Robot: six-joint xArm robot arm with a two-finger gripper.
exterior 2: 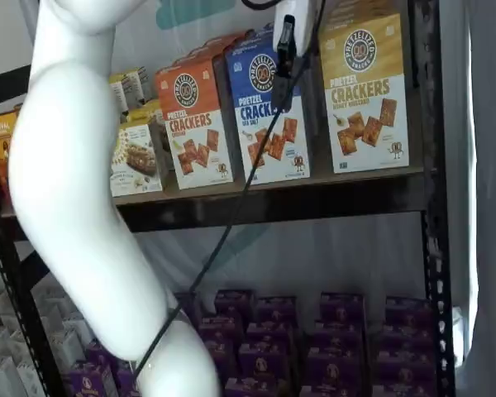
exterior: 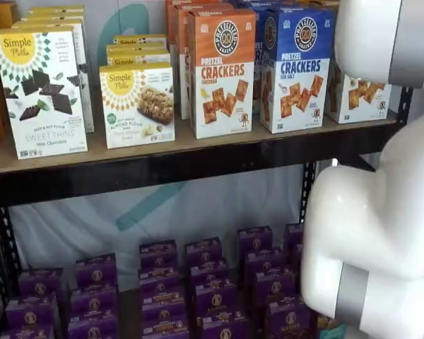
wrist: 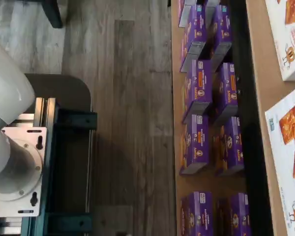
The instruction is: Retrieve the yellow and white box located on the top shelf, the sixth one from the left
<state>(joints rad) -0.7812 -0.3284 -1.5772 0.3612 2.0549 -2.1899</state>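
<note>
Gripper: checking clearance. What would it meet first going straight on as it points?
The gripper points down, before the blue box; the way looks free as far as shown, depth unclear.

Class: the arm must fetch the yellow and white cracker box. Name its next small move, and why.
Probably shift the gripper sideways toward the yellow and white box: in a shelf view it hangs before the blue-and-white carton beside it, holding nothing, off the target.

Rows of purple boxes [wrist: 206, 128] on a shelf board beside wood-plank floor [wrist: 128, 98].
</note>
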